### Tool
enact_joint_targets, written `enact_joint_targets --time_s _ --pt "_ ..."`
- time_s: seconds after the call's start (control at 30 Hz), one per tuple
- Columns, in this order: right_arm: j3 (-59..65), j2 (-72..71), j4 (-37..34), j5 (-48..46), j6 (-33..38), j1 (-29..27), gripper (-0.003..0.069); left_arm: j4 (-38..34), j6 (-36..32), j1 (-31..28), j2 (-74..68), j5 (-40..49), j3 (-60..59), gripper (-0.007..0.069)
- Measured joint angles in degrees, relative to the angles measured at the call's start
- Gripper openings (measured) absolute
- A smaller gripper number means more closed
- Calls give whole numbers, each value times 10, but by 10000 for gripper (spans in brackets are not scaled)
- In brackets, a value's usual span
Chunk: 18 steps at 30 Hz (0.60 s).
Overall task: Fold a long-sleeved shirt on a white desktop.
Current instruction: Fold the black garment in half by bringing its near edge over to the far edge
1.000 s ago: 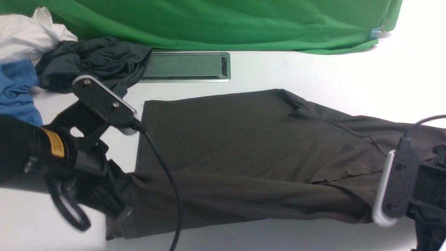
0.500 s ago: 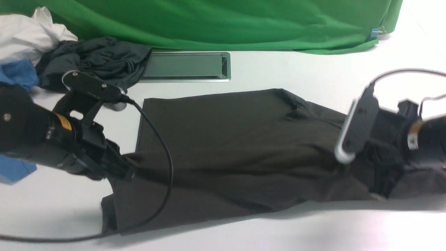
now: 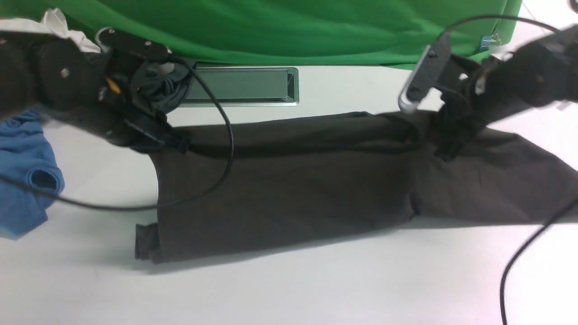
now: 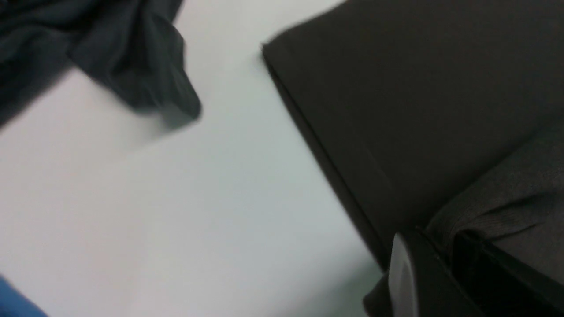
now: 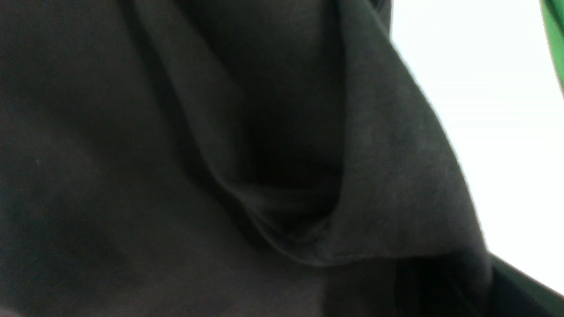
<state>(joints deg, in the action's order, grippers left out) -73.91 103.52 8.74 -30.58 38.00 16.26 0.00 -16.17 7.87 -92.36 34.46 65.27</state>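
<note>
Front view. Left arm (image 3: 54,85) reaches from the left edge toward the far side, forearm sloping down to the right; wrist camera (image 3: 131,43) on top, its cable (image 3: 216,149) looping down on the near side. Left gripper (image 3: 178,143) is closed on the far left edge of the long-sleeved shirt (image 3: 289,189); in the left wrist view, cloth is bunched against one finger (image 4: 440,286). Right arm (image 3: 533,81), motion-blurred, enters from the far right, angled down to the left, wrist camera (image 3: 422,76) leading. Right gripper (image 3: 445,149) is clamped on the shirt's near edge, which runs taut between the two grippers.
</note>
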Motion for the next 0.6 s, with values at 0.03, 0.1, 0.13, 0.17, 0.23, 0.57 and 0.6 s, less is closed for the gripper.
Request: enact_joint_targets --time_s 0.03,0.1,0.13,0.17,0.23,0.57,0.6 --pt "-21 20 -4 -2 0 -3 48 0 0 -6 -21 -1 18 56" --pt "-54 52 -14 -2 1 -12 48 0 0 -18 -50 -10 43 56" --pt "-70 71 -22 -1 1 -17 48 0 0 -25 -67 -18 57 56" --pt "-83 86 -28 -1 1 -21 48 -4 0 -28 -79 -23 65 56" --pt "-100 110 -33 3 1 -27 48 -6 0 -30 -101 -34 81 56" --pt "-130 160 -29 55 -24 -42 374 8 0 -35 -197 -88 133 116" --pt "-133 160 -28 58 -30 -43 420 11 0 -35 -198 -98 133 140"
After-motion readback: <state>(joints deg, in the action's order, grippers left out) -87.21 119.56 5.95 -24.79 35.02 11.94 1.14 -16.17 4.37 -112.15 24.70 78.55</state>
